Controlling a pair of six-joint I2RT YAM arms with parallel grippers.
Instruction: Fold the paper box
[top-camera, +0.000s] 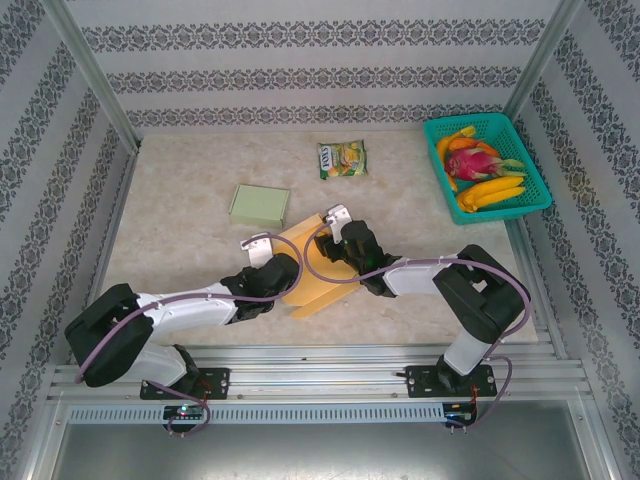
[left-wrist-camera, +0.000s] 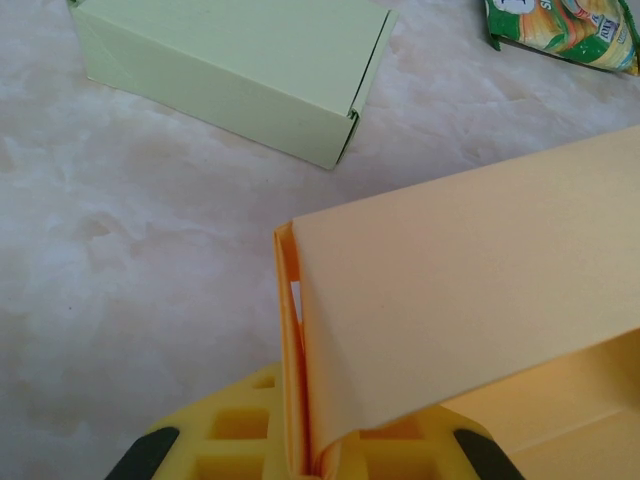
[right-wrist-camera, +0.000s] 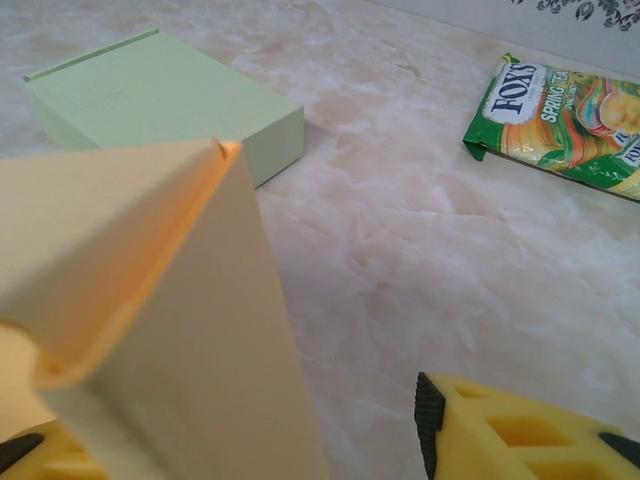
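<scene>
Pinching a folded edge of the orange paper box (left-wrist-camera: 470, 280), your left claw (left-wrist-camera: 310, 445) is pressed together on it. Your right claw (right-wrist-camera: 265, 440) stands spread. One wall of the box rises between its fingers, with bare table (right-wrist-camera: 400, 260) showing beside it. The box sits mid-table between both arms. A green box (top-camera: 259, 204) lies just beyond it, and a sweets packet (top-camera: 342, 159) lies farther back.

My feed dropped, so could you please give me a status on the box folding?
Left tool shut on orange box, at folded edge. Right tool open, alongside the box. Green box and candy bag lie apart, not obstructing.
</scene>
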